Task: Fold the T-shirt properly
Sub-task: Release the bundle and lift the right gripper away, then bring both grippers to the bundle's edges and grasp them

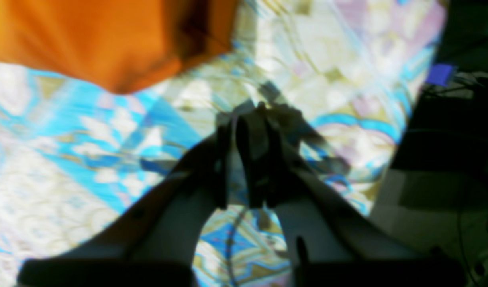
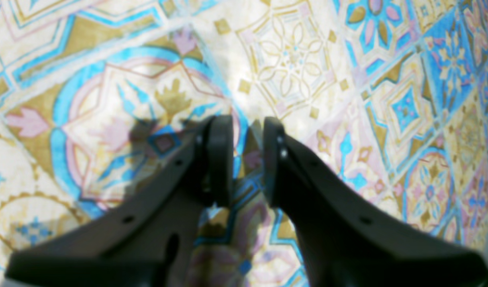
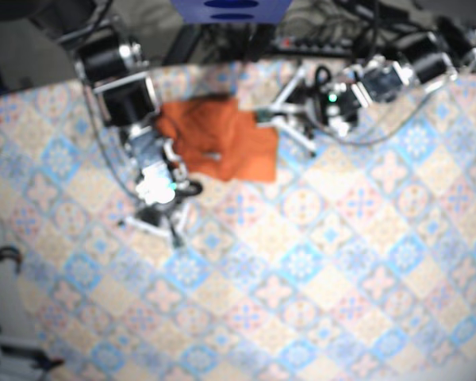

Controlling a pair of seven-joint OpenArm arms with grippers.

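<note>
The orange T-shirt (image 3: pixel 218 143) lies bunched on the patterned tablecloth (image 3: pixel 317 262) at the back, left of centre. In the left wrist view its edge (image 1: pixel 108 44) fills the upper left. My left gripper (image 1: pixel 247 115) hovers over the cloth just off the shirt's right edge (image 3: pixel 268 117), with its fingers drawn together and nothing held. My right gripper (image 2: pixel 247 131) is slightly open over bare tablecloth, with nothing between its fingers. In the base view it sits in front of the shirt's left side (image 3: pixel 165 226).
The table edge (image 1: pixel 403 131) runs close on the right in the left wrist view, with dark floor and cables beyond. A blue object (image 3: pixel 230 9) and wiring sit behind the table's far edge. Patterned cloth stretches out in front of both arms.
</note>
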